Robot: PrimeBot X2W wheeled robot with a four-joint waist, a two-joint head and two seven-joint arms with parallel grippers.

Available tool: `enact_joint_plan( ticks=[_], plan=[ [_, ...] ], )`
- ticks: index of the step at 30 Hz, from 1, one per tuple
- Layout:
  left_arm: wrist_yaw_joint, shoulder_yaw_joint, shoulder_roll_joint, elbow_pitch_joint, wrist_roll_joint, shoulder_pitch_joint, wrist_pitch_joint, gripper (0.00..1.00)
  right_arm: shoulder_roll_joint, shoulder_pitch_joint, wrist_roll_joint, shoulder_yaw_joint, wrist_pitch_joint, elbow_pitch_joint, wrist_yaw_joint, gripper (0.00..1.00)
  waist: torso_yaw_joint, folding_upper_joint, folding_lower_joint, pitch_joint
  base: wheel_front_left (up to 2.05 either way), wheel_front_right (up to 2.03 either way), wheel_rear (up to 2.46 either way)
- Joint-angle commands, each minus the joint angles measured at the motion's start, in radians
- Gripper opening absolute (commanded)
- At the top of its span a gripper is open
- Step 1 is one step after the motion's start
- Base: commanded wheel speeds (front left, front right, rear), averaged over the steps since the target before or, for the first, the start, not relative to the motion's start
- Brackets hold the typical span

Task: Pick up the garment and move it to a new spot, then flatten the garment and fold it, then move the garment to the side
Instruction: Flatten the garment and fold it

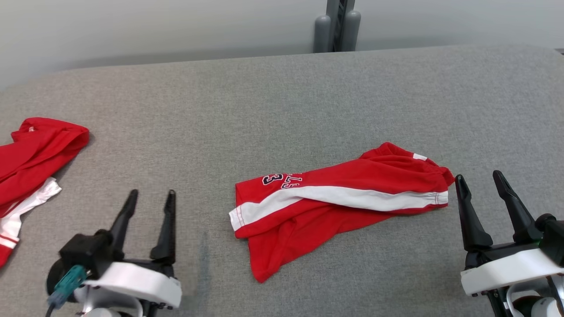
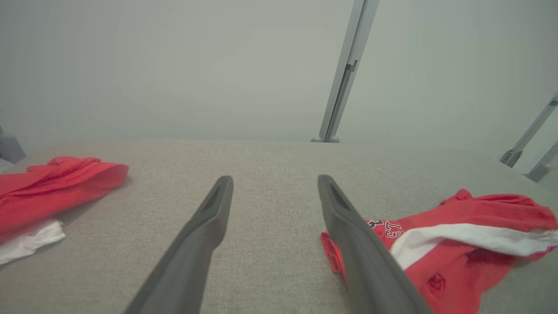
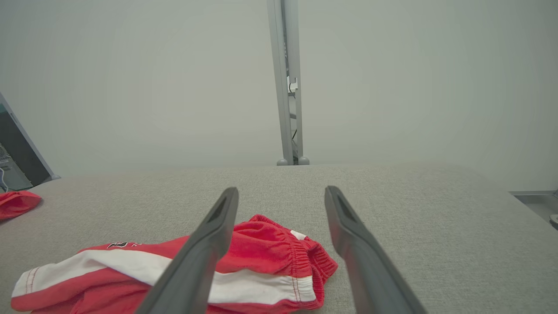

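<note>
The garment is a pair of red shorts with a white side stripe and dark lettering, lying crumpled at the middle of the grey table. Its elastic waistband points toward my right gripper, which stands open just to its right with nothing between the fingers. My left gripper is open too, over bare table well to the left of the shorts' leg hem. In the wrist views the garment lies beside each pair of fingers, untouched.
Another red and white garment lies heaped at the table's left edge, also in the left wrist view. A grey metal post rises behind the far edge of the table. A pale wall stands beyond.
</note>
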Motion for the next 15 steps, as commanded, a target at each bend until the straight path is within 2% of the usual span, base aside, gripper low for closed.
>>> enact_joint_plan(
  ticks=[1, 8, 15],
  plan=[
    [-0.013, -0.013, -0.002, 0.007, -0.007, -0.026, 0.020, 1.00, -0.002, -0.012, 0.004, 0.003, -0.007, 0.001, 0.000, 1.00, -0.010, 0.0000, 0.0000, 0.011, 0.00, 0.00, 0.00],
    [-0.074, -0.083, -0.018, 0.046, -0.063, -0.061, 0.151, 1.00, 0.003, -0.019, 0.011, 0.013, -0.013, 0.011, 0.000, 1.00, -0.056, 0.0000, 0.0000, 0.042, 0.00, 0.00, 0.00],
    [-0.097, -0.103, -0.028, 0.054, -0.132, -0.057, 0.241, 1.00, 0.010, -0.016, 0.020, 0.015, -0.030, 0.029, 0.000, 1.00, -0.100, 0.0000, 0.0000, 0.078, 0.00, 0.00, 0.00]
  ],
)
